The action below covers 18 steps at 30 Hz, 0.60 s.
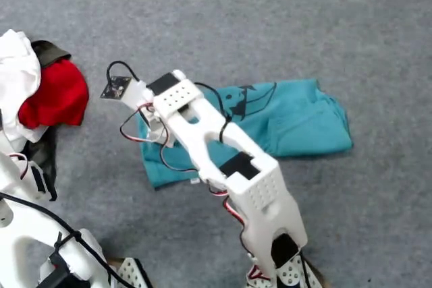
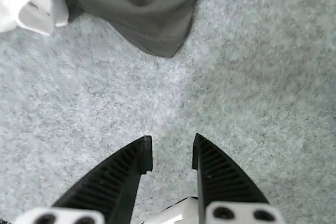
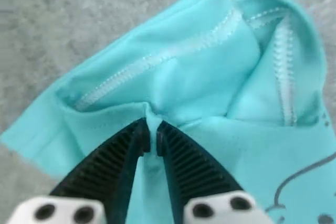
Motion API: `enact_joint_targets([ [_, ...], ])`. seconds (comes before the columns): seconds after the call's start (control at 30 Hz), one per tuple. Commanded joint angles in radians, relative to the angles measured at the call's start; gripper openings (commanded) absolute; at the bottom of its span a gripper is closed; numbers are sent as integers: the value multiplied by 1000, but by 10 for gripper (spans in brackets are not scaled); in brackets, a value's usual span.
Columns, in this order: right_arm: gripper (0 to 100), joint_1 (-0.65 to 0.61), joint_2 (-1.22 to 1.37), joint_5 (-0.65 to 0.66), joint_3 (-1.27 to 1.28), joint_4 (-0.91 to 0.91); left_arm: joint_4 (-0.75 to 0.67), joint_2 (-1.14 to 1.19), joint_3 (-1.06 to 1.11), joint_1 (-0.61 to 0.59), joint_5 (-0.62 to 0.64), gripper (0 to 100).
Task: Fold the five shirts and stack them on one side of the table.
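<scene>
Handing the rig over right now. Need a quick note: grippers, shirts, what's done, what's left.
Right gripper: shut on a pinch of the teal shirt, mid-table.
Left gripper: open, over bare table near the dark shirt.
White shirt, red shirt and the dark one lie heaped at one end, unfolded.
Done: no folded stack yet.
Left: fold the teal one, fold the heap, stack.

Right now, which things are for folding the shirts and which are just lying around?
For the job:
teal shirt, pinched by the right gripper
red shirt, white shirt and dark shirt, heaped together
left gripper, open, near the heap

Just there:
grey table cover, under everything
</scene>
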Motion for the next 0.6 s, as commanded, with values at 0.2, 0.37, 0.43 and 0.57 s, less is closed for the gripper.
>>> enact_joint_targets([
  [0.2,13,-74,-10,-9,-262,275,5,-25,-18,-5,-5,152],
  [0.37,13,-138,-10,-11,-280,354,8,-25,-76,-48,-3,152],
  [0.43,13,-161,-10,-12,-275,385,8,-25,-93,-84,-6,152],
  [0.57,13,-207,-65,-51,-242,388,5,-25,-102,-131,-6,152],
])
